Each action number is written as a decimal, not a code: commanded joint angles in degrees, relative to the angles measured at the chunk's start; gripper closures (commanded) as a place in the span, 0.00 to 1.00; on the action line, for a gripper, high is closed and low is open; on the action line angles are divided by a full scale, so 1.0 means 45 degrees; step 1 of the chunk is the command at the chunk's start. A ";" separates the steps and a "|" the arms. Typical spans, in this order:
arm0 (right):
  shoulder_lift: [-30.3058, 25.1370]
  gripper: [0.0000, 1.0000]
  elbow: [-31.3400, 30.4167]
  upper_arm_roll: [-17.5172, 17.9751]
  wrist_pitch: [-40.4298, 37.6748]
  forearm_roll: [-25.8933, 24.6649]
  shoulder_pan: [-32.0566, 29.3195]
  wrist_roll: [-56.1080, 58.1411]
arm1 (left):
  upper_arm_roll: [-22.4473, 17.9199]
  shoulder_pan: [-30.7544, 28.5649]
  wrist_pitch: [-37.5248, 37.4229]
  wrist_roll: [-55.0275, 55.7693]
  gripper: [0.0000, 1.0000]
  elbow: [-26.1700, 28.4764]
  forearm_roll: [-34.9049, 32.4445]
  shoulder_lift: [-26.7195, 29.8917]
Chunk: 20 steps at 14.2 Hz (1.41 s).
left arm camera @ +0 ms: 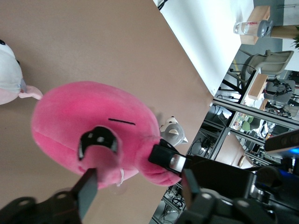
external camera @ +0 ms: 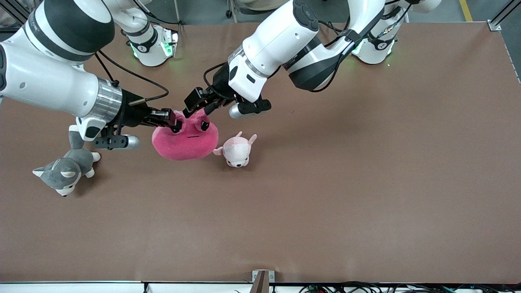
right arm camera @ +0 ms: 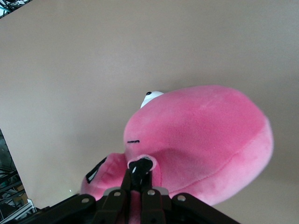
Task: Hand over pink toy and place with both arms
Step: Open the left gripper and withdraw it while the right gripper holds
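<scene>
A robotics lab: brown test table (external camera: 366, 183), cable bundles (external camera: 366, 288), office chair (left arm camera: 273, 60)

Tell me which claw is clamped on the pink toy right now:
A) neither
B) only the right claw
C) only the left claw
B: in the right wrist view the right claw is pinched shut on an eye bump of the pink toy, while the left claw is open, its fingers straddling the other bump.

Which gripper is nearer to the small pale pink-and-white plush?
Left. The left gripper is open at the pink toy's top, on the side toward the pale plush. The right gripper is shut on the toy's other top bump.
</scene>
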State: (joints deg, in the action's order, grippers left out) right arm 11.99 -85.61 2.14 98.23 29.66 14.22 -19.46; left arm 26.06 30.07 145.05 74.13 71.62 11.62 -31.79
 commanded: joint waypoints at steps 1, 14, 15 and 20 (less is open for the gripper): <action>0.0011 0.99 0.0216 -0.0045 -0.0324 -0.0144 -0.0307 0.0125 | -0.0729 -0.0002 -0.1465 0.0227 0.00 -0.0134 -0.0372 0.0772; 0.1805 0.99 0.0099 -0.0045 -0.1298 -0.0028 -0.3216 0.3442 | -0.1025 -0.4763 -1.0689 -0.5215 0.00 0.0003 -0.3949 0.2260; 0.1982 0.99 0.0099 -0.0045 -0.1359 -0.0028 -0.3353 0.3735 | -0.1025 -0.5116 -1.0923 -0.5880 0.00 0.0003 -0.3969 0.2395; 0.2958 0.99 0.0079 -0.0045 -0.2273 -0.0008 -0.4212 0.5531 | -0.0967 -0.6952 -1.3051 -0.8443 0.00 0.0139 -0.3969 0.3255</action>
State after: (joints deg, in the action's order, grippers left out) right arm 23.95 -85.84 1.07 91.16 29.36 -2.22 1.82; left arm 21.03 1.19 89.59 38.80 70.56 -5.30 -20.18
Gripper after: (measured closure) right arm 0.899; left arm 0.000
